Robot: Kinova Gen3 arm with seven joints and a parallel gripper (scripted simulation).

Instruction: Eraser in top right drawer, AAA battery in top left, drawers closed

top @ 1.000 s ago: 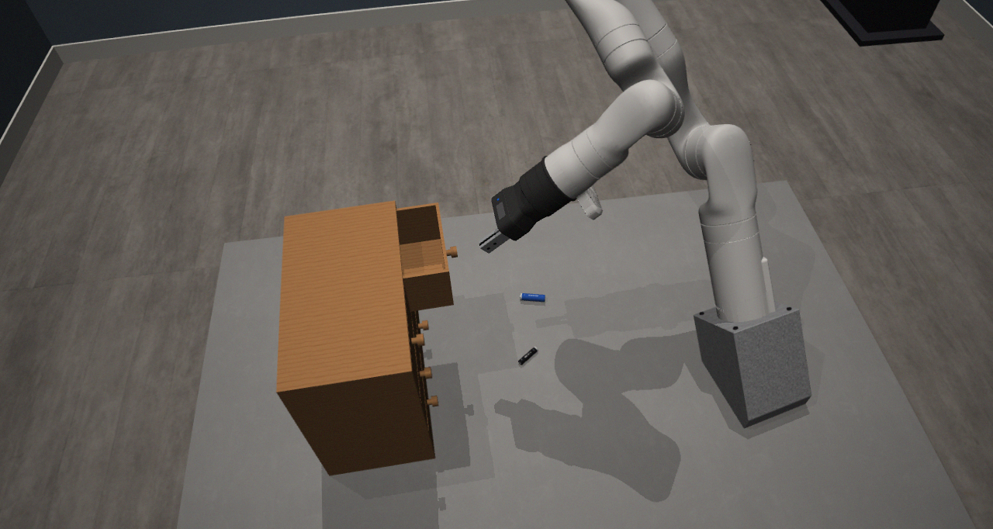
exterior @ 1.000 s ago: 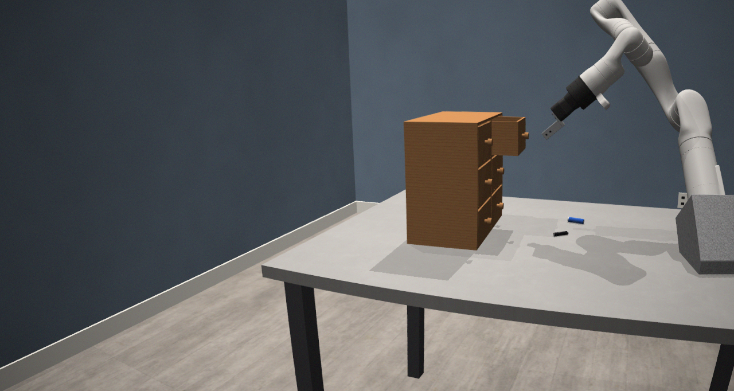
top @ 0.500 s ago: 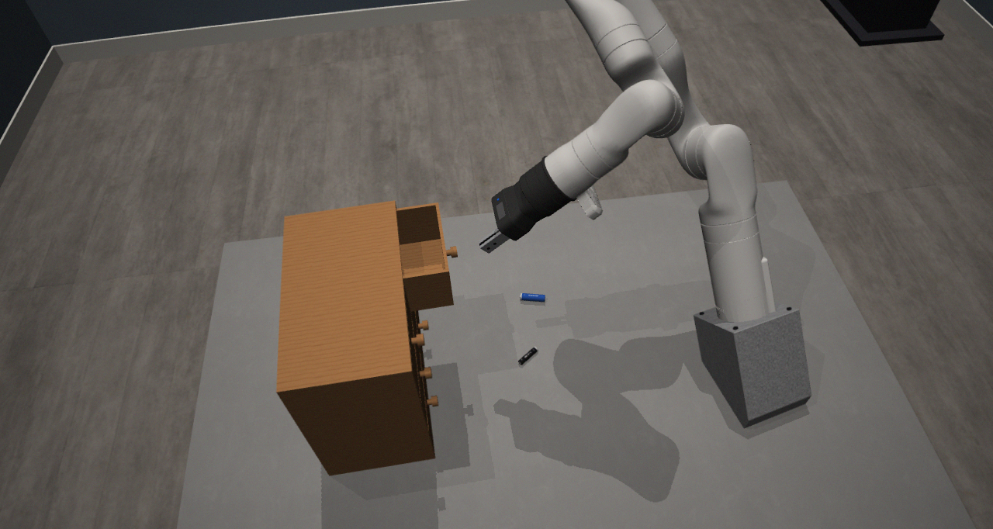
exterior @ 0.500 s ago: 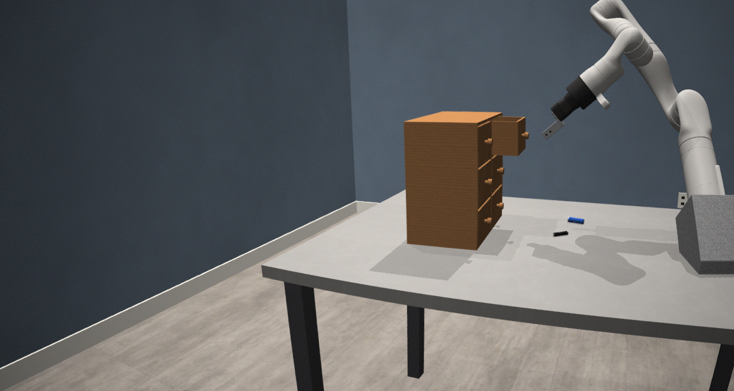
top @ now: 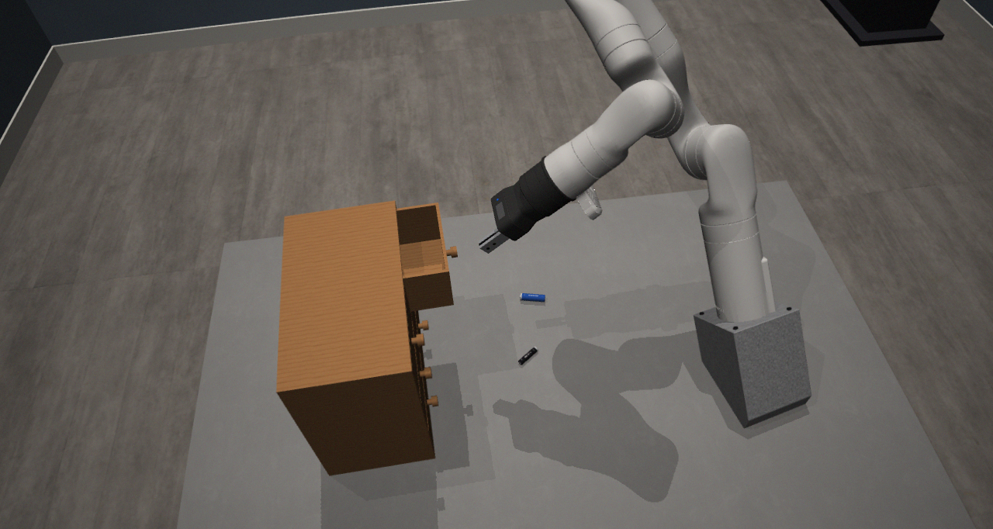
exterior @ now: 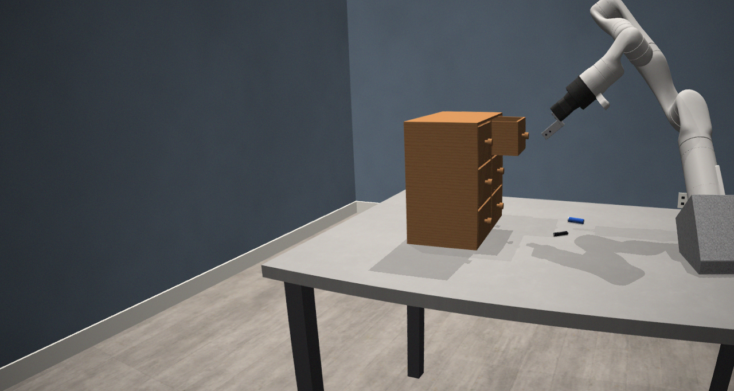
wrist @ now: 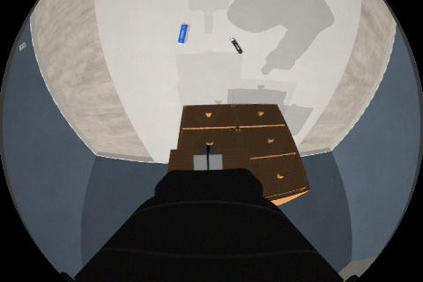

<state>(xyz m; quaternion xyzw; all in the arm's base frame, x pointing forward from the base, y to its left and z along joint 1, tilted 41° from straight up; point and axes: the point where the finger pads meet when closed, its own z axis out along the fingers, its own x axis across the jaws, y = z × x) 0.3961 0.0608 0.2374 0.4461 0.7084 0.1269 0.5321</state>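
Observation:
The chest (top: 340, 296) (exterior: 441, 183) (wrist: 288, 196) stands upright. Its top-row right drawer (top: 428, 289) (exterior: 505, 138) (wrist: 176, 163) is partly out and looks level; I see nothing in the visible part, but its back is hidden. The top-row left drawer (exterior: 484, 147) (wrist: 284, 168) is in. A blue block with a pale end (top: 532, 297) (exterior: 576, 219) (wrist: 182, 34), apparently the eraser, lies on the table. The black AAA battery (top: 527, 356) (exterior: 560, 233) (wrist: 236, 46) lies near it. My gripper (top: 483, 247) (exterior: 546, 136) (wrist: 208, 152) is shut and empty, a short way in front of the open drawer's knob.
The middle-row and bottom-row drawers are in, with their knobs standing out from the front. The robot's base (top: 774, 366) (exterior: 710, 229) stands on the table (top: 229, 387) (exterior: 328, 281) opposite the drawers' fronts. The blue block and the battery lie between base and chest.

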